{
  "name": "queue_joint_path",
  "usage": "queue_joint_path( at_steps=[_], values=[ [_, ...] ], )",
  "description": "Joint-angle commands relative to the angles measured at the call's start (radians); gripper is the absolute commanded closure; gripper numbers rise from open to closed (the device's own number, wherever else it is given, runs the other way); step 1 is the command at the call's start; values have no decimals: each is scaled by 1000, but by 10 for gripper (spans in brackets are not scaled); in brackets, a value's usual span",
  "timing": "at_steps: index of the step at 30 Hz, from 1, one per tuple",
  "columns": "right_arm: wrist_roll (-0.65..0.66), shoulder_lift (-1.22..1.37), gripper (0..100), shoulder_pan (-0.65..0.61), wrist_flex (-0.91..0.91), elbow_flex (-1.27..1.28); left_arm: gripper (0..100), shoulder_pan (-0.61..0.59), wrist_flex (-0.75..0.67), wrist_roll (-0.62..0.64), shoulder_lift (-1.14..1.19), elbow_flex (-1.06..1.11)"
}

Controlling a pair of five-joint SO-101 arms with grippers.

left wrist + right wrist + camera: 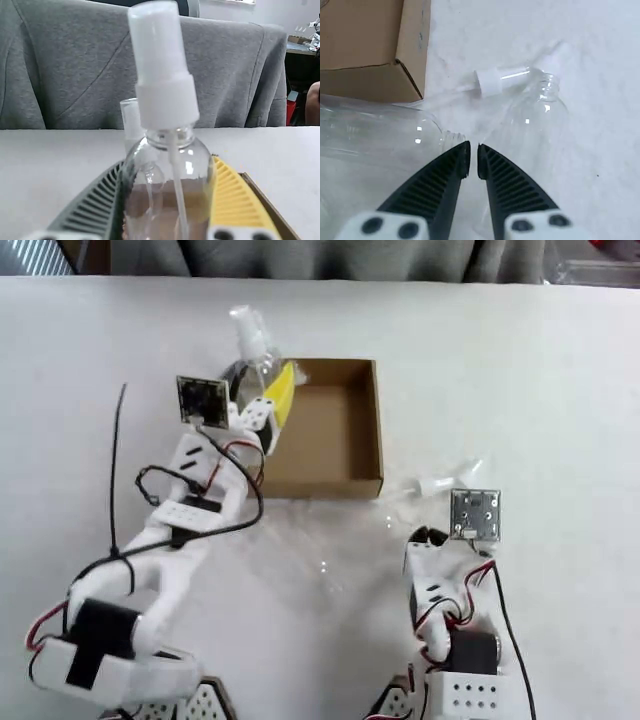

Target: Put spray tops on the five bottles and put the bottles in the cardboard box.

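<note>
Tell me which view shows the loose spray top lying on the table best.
The right wrist view: the loose spray top lies close, its white collar and clear cap plain. The high view shows it small, right of the cardboard box.

A clear bottle (167, 200) with a white spray top (160, 75) stands at the left rim of the cardboard box (378, 420); two uncapped bottles (380, 130) and a loose spray top (492, 82) lie near its front right corner.

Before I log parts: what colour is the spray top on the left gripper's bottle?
White spray top on the bottle; clearest in the left wrist view.
</note>
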Motion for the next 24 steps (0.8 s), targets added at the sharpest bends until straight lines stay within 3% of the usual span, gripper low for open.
queue_joint_path(
  at_steps=[1, 15, 24],
  values=[
    [9, -12, 975, 12, -8, 12, 978, 1, -112, -9, 51, -26],
    [11, -12, 974, 15, -8, 12, 978, -1, -422, -9, 348, -63],
    [114, -12, 978, 16, -2, 12, 978, -38, -431, -9, 377, -84]
  ],
)
